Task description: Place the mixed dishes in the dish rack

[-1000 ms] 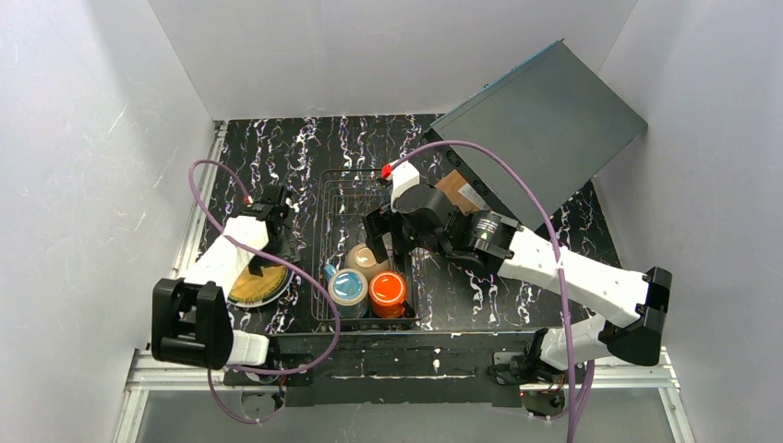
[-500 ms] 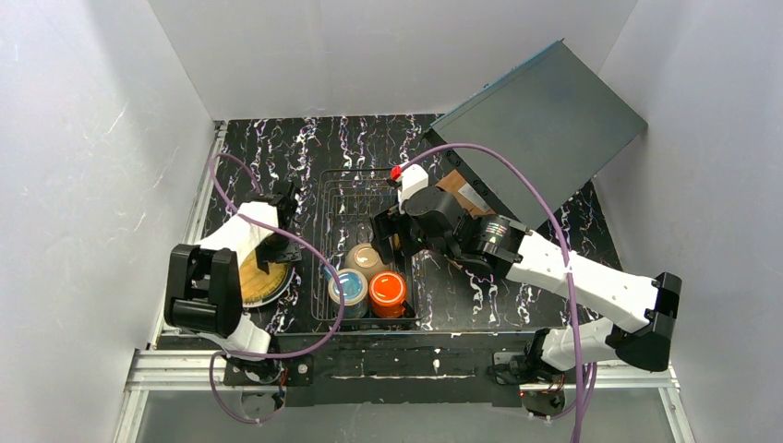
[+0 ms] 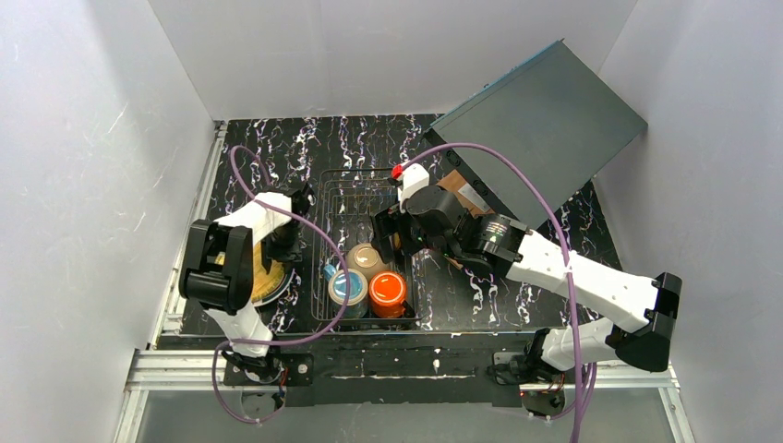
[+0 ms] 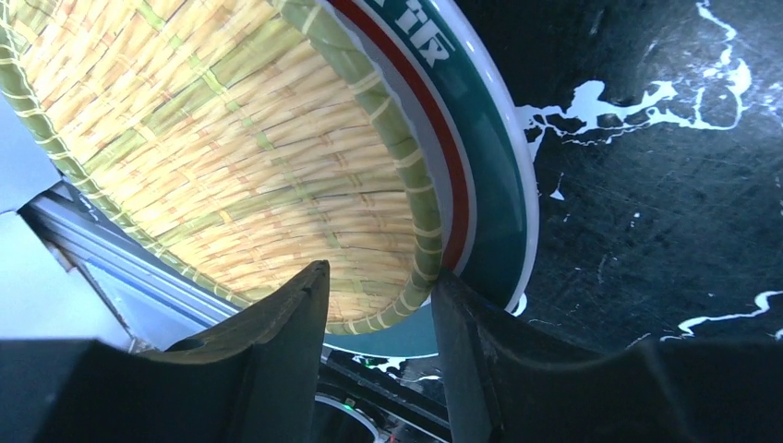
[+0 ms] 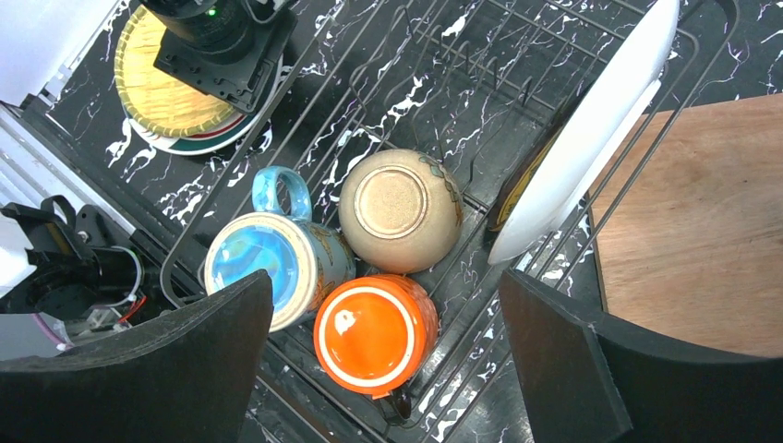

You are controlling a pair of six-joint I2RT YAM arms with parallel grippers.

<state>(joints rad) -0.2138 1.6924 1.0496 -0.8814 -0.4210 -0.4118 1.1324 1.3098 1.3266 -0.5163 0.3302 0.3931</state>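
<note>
Left end effector (image 4: 377, 318) is closing on the rim of the woven yellow basket (image 4: 231, 157), left of the dish rack (image 3: 325, 231). Looks light, unglazed, hard to break; rim pinch is right. Right end effector (image 5: 383, 355) is spread wide over the rack, holding nothing.

We count two mugs in the rack (image 5: 388, 55), one blue (image 5: 268, 263) and one orange (image 5: 374, 332), both upside down. One tan bowl (image 5: 400, 209) sits upturned beside them. Dishes: white and dark-and-yellow ones on edge in the rack, a green-rimmed plate under a yellow woven basket (image 4: 231, 157) outside it. One wooden board (image 5: 702, 240).
</note>
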